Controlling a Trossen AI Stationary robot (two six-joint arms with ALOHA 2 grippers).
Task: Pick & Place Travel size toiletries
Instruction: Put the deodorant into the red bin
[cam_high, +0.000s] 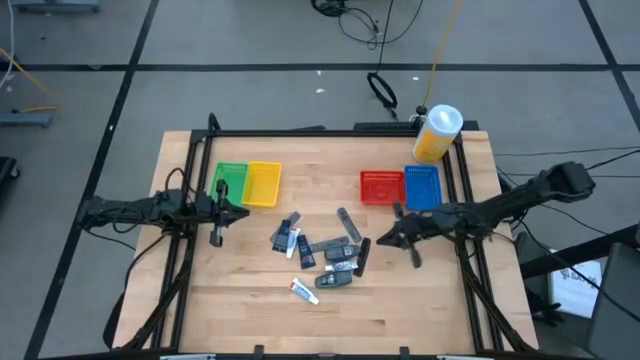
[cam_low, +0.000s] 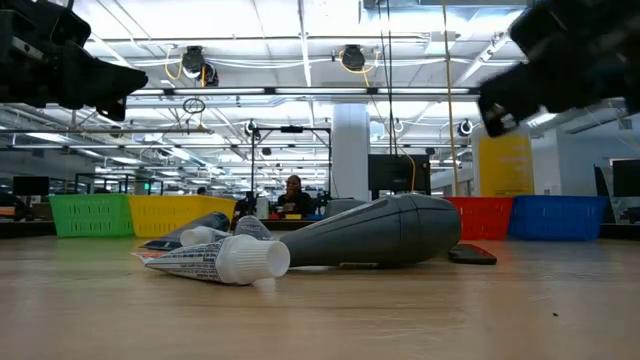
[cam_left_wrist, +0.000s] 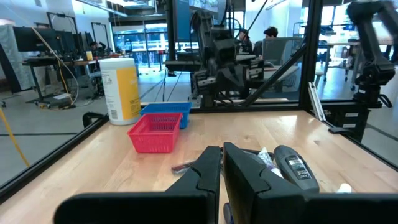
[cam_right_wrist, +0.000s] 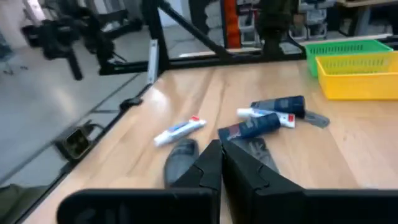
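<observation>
Wooden table (cam_high: 240, 300), contents listed from front edge to back.

Front: white tube (cam_high: 304, 290) with red-blue marks, lying alone on the wood.

Middle: cluster of dark toiletries (cam_high: 330, 255) — tubes, small bottles, a silver piece — lying loose, none in a basket.

Flanks: left gripper (cam_high: 217, 236), fingers pressed together, holding nothing, above the table's left side. Right gripper (cam_high: 384, 241), fingers pressed together, holding nothing, just right of the cluster.

Back left: green basket (cam_high: 230, 182) touching yellow basket (cam_high: 263, 184); no contents seen.

Back right: red basket (cam_high: 381, 187) touching blue basket (cam_high: 422, 187); no contents seen.

Back corner: yellow jar (cam_high: 436, 133), white cap.
</observation>
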